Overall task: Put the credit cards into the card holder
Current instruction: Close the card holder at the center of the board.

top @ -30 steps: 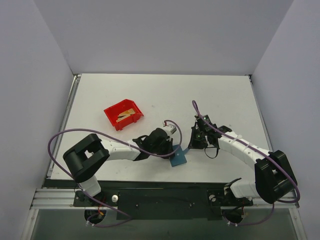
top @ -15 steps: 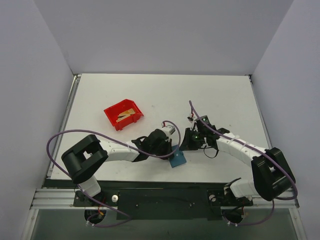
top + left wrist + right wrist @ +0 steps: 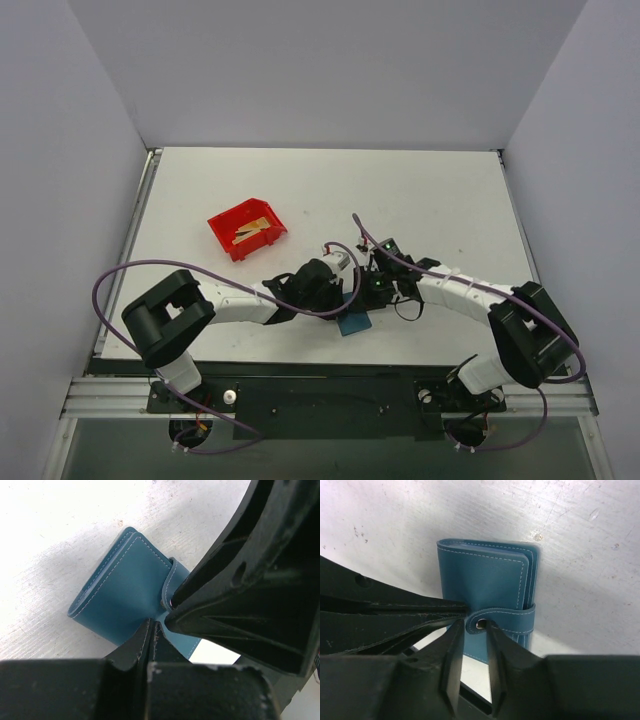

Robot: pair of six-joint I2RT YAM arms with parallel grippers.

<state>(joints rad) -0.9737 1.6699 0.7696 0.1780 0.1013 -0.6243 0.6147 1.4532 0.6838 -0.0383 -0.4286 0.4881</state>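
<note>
Card holder (image 3: 353, 322): we see it just beside left end effector (image 3: 343, 302) and right end effector (image 3: 365, 298).
Credit cards (image 3: 250, 232): in red bin (image 3: 222, 222).

no readable text, labels, brands or numbers on anything in any view

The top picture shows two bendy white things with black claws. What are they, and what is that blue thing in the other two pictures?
They are robot arms, a left arm and a right arm, bolted to a table and filmed from above. The other two pictures come from small cameras on their wrists, so each one sees its own black fingers up close. The blue thing is the card holder, a little wallet lying closed with its snap tab across it. The left gripper seems to pinch its edge. The right gripper has a finger on each side of the snap; I cannot tell whether it squeezes. The gold credit cards lie in the red bin.
</note>
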